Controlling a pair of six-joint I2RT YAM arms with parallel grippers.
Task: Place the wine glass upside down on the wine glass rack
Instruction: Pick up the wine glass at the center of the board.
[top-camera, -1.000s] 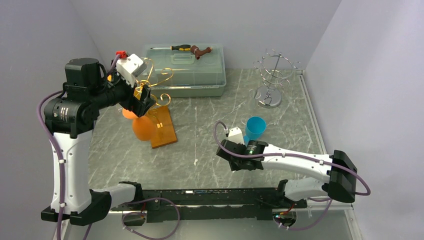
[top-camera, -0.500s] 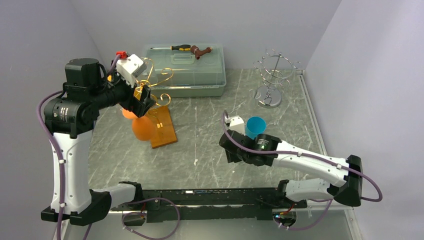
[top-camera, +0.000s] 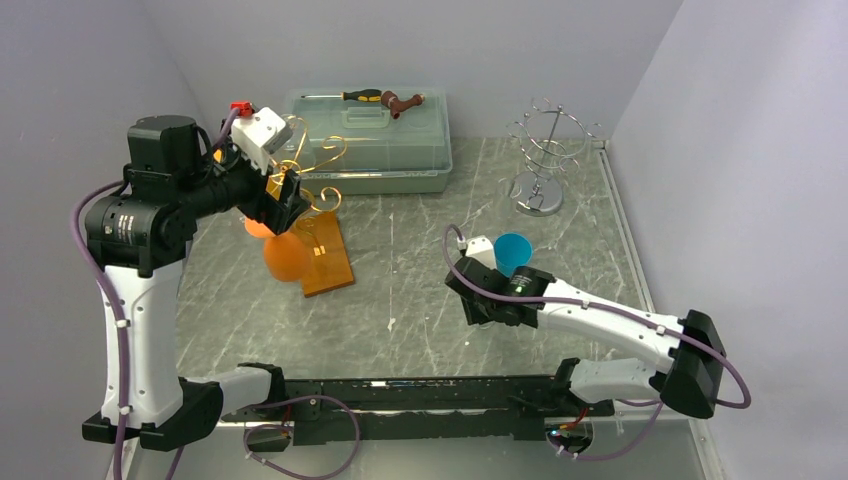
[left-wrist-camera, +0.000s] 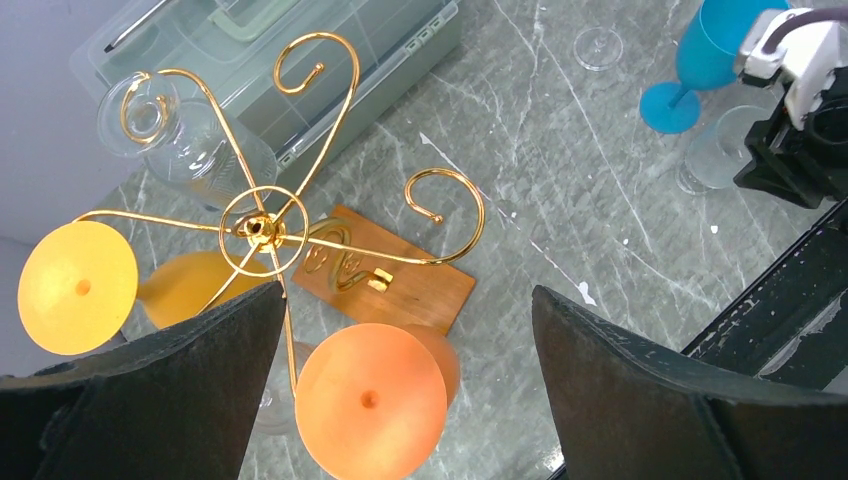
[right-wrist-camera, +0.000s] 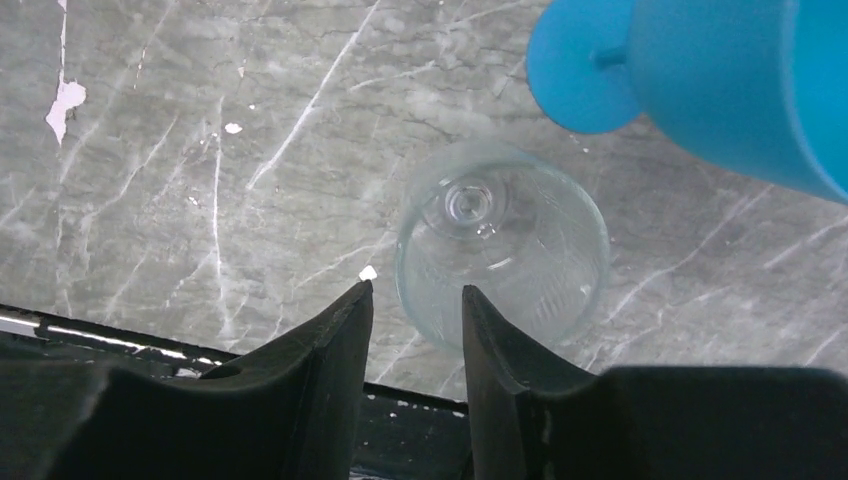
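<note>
Upright clear wine glass (right-wrist-camera: 500, 245), right claw (right-wrist-camera: 417, 293) ajar above

The left tool (left-wrist-camera: 405, 300) has its dark fingers (left-wrist-camera: 150, 400) spread wide, with the gold wire rack (left-wrist-camera: 262, 228) and its wooden base (left-wrist-camera: 420, 290) just ahead between them. An orange glass (left-wrist-camera: 370, 400) hangs upside down between the fingers, and a yellow-orange glass (left-wrist-camera: 78, 288) hangs beside one finger. Far ahead on the counter (left-wrist-camera: 560, 180) stand a blue glass (left-wrist-camera: 715, 50) and a clear wine glass (left-wrist-camera: 715, 160).
</note>
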